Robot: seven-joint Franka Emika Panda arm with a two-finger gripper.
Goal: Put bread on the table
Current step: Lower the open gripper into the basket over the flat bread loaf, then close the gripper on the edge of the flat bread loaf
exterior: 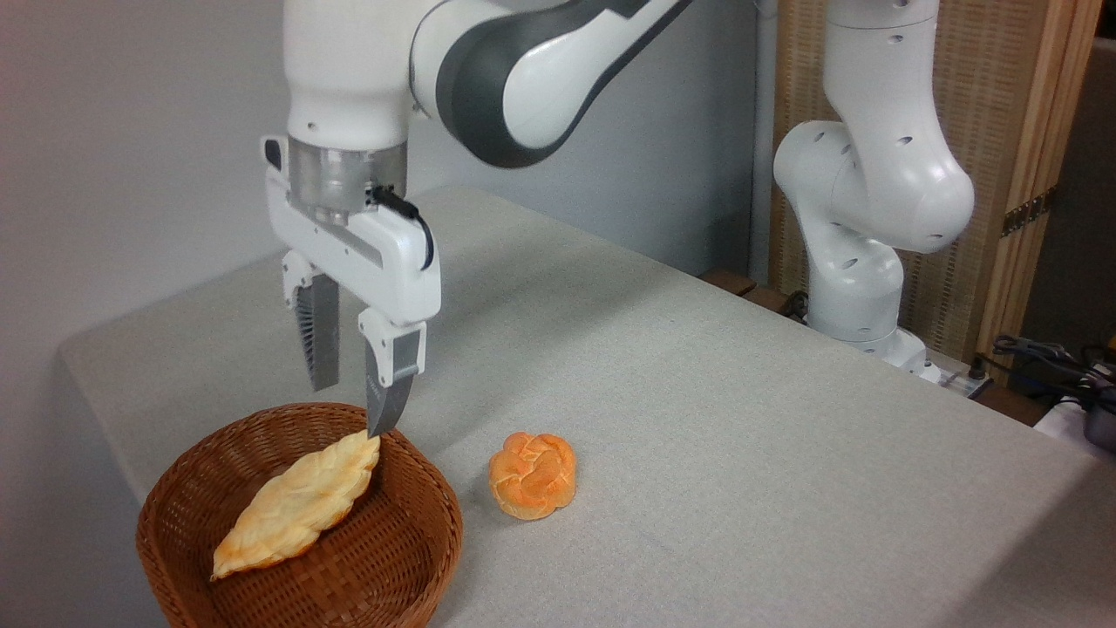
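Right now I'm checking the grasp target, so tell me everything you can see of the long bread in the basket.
The bread is a long, leaf-shaped loaf, pale golden with a ridged, braided top and pointed ends. It lies tilted inside the brown wicker basket, its upper tip resting by the far rim. The open gripper hangs just above that tip, one finger very near it; whether they touch is unclear.
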